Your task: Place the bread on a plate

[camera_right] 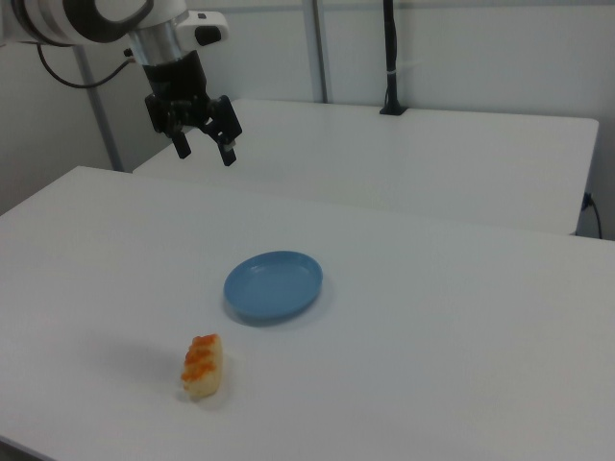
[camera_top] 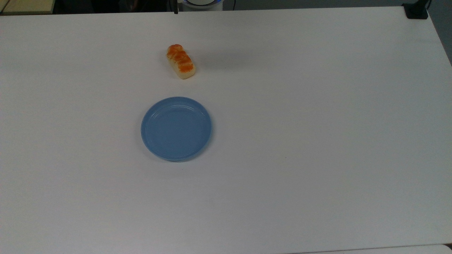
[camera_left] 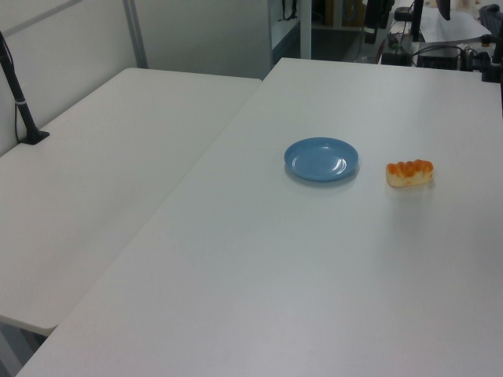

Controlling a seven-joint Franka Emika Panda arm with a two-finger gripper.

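White laminate: table surface, matte, carrying both task items.
Bread: oblong roll, cream sides, orange-brown bumpy top; lying flat on the table, not on the plate.
Bread, top view: just above the plate, long axis slanted from upper left to lower right.
Bread, left view: to the left view's right of the plate, a clear strip of table between them.
Bread, right view: nearer the camera than the plate, toward the right view's lower left.
Plate: round, light blue, shallow, raised rim, faint rings; nothing on it; sitting flat on the table.
Plate, other views: left view, right view; near the table's middle.
Bread to plate: apart, not touching.
Gripper: black, pointing down, hanging in the air in the right view's upper left, well above the table.
Jaws: spread apart, nothing between them.
Gripper to bread: well apart, no contact.
Arm: white links with black joint, entering from the right view's top left corner.
Second table: pale, butted against the first on the left view's left side.
Black post: clamped at the second table's far edge, thin, upright.
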